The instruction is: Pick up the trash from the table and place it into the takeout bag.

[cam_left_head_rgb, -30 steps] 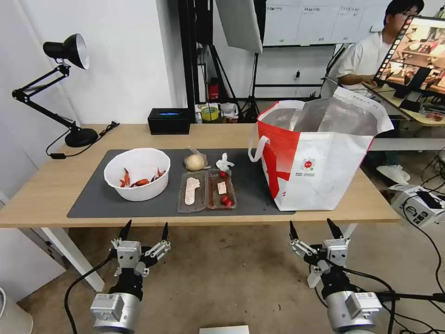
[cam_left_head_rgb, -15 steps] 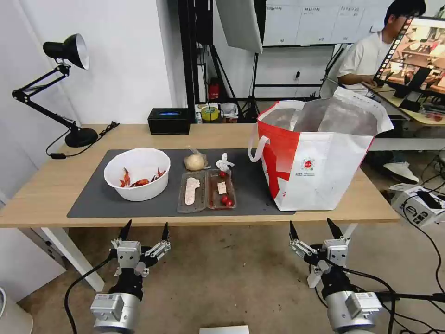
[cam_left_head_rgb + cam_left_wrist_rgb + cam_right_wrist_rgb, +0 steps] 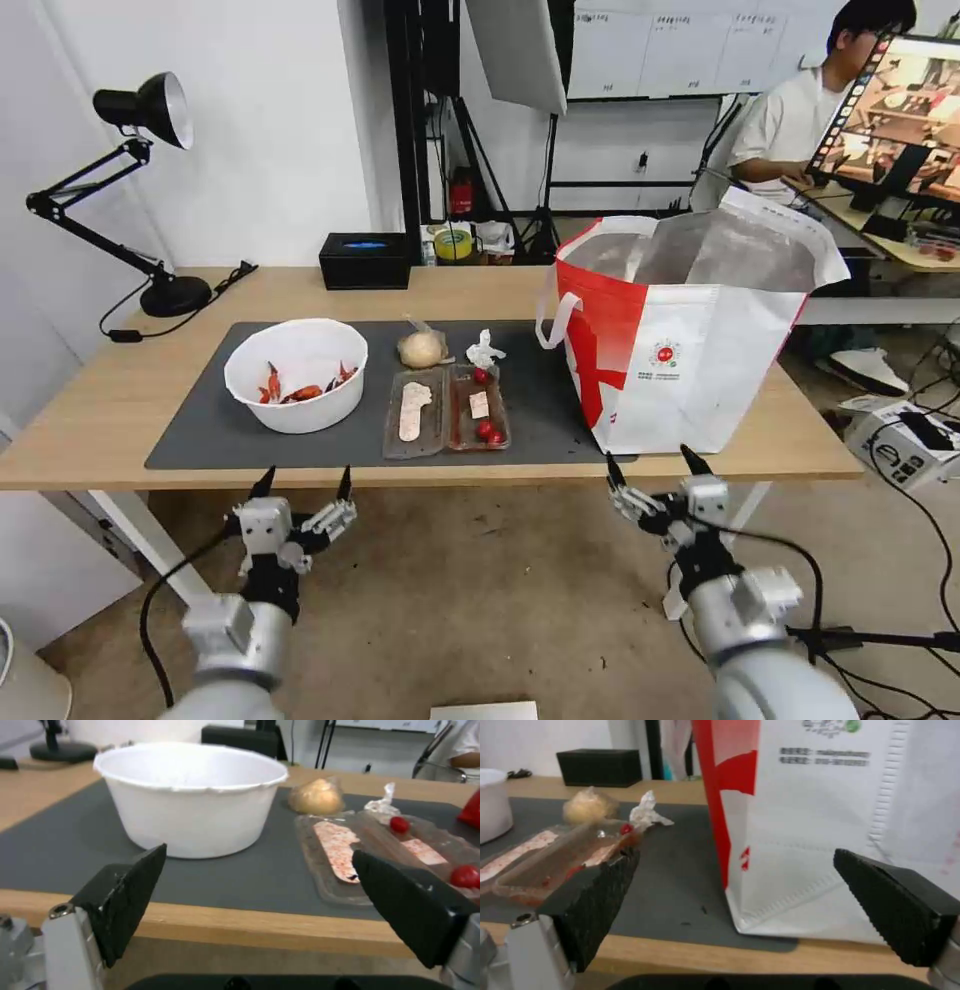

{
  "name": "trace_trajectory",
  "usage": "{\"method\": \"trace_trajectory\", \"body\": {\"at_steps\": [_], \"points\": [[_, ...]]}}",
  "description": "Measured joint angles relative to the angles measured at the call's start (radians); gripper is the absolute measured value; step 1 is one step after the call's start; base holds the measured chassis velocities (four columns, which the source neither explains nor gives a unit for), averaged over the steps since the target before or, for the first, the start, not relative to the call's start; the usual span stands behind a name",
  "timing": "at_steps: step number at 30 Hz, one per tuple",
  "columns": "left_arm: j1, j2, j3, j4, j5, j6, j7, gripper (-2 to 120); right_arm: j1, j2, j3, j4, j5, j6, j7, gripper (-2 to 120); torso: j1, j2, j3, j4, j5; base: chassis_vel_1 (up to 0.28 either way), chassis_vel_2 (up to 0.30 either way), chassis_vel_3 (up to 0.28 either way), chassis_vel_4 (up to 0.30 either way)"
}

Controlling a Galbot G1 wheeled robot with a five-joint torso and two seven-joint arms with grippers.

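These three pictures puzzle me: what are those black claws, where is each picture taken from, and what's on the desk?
The claws are a wheeled robot's two grippers. The head camera looks down on the left gripper and right gripper, both open, empty, just short of the table. The other pictures come from cameras on each wrist, looking out between that gripper's fingers. On the dark mat sit a white bowl of crayfish shells, a clear tray, a wrapped bun, a crumpled tissue and the takeout bag. Nothing is held.
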Motion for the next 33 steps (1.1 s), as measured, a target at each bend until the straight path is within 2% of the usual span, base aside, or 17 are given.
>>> {"method": "trace_trajectory", "body": {"at_steps": [1, 2, 5, 7, 10, 12, 19, 21, 22, 25, 27, 29, 30, 33], "points": [[-0.029, 0.016, -0.007, 0.002, -0.048, 0.05, -0.019, 100, 0.042, -0.037, -0.013, -0.007, 0.04, -0.044, 0.012, 100, 0.0, 0.0, 0.0, 0.0, 0.0, 0.0, 0.0, 0.0, 0.0], [-0.029, 0.016, -0.007, 0.002, -0.048, 0.05, -0.019, 100, 0.042, -0.037, -0.013, -0.007, 0.04, -0.044, 0.012, 100, 0.0, 0.0, 0.0, 0.0, 0.0, 0.0, 0.0, 0.0, 0.0], [-0.087, 0.045, -0.02, 0.005, -0.136, 0.14, -0.056, 100, 0.136, -0.117, -0.039, -0.022, 0.121, -0.132, 0.035, 100, 0.0, 0.0, 0.0, 0.0001, 0.0001, 0.0, 0.0, 0.0, 0.0], [-0.094, 0.048, -0.021, 0.005, -0.147, 0.15, -0.059, 100, 0.151, -0.127, -0.04, -0.022, 0.127, -0.138, 0.037, 100, 0.0, 0.0, 0.0, 0.0002, -0.0004, 0.0, 0.0, 0.0, 0.0], [-0.158, 0.089, -0.037, 0.013, -0.252, 0.242, -0.099, 100, 0.23, -0.188, -0.071, -0.037, 0.197, -0.214, 0.055, 100, 0.0, 0.0, 0.0, -0.0002, 0.0001, 0.0, 0.0, 0.0, 0.0], [-0.172, 0.1, -0.042, 0.013, -0.282, 0.262, -0.11, 100, 0.265, -0.214, -0.084, -0.045, 0.227, -0.247, 0.064, 100, 0.0, 0.0, 0.0, -0.0003, -0.0002, 0.0, 0.0, 0.0, 0.0], [-0.18, 0.107, -0.044, 0.008, -0.336, 0.272, -0.121, 100, 0.434, -0.342, -0.146, -0.078, 0.371, -0.406, 0.102, 100, 0.0, 0.0, 0.0, 0.0, 0.0001, 0.0, 0.0, 0.0, 0.0], [-0.18, 0.106, -0.034, 0.009, -0.395, 0.272, -0.135, 100, 0.483, -0.372, -0.173, -0.085, 0.416, -0.451, 0.101, 100, 0.0, 0.0, 0.0, 0.0003, -0.0001, 0.0, 0.0, 0.0, 0.0], [-0.18, 0.106, -0.034, 0.009, -0.395, 0.272, -0.135, 100, 0.483, -0.372, -0.173, -0.085, 0.416, -0.451, 0.101, 100, 0.0, 0.0, 0.0, 0.0003, -0.0001, 0.0, 0.0, 0.0, 0.0], [-0.182, 0.104, -0.013, 0.006, -0.517, 0.273, -0.162, 100, 0.486, -0.371, -0.181, -0.088, 0.423, -0.459, 0.093, 100, 0.0, 0.0, 0.0, -0.0002, 0.0, 0.0, 0.0, 0.0, 0.0], [-0.184, 0.104, -0.01, 0.006, -0.536, 0.273, -0.168, 100, 0.485, -0.368, -0.182, -0.088, 0.423, -0.459, 0.093, 100, 0.0, 0.0, 0.0, -0.0001, 0.0, 0.0, 0.0, 0.0, 0.0], [-0.194, 0.101, 0.001, 0.004, -0.617, 0.274, -0.192, 100, 0.481, -0.363, -0.186, -0.088, 0.422, -0.459, 0.09, 100, 0.0, 0.0, 0.0, 0.0, 0.0, 0.0, 0.0, 0.0, 0.0], [-0.194, 0.101, 0.001, 0.004, -0.617, 0.274, -0.192, 100, 0.481, -0.363, -0.186, -0.088, 0.422, -0.459, 0.09, 100, 0.0, 0.0, 0.0, 0.0, 0.0, 0.0, 0.0, 0.0, 0.0], [-0.217, 0.098, 0.016, 0.003, -0.703, 0.28, -0.216, 100, 0.478, -0.361, -0.189, -0.082, 0.423, -0.456, 0.077, 100, 0.0, 0.0, 0.0, -0.0001, 0.0, 0.0, 0.0, 0.0, 0.0]]}}
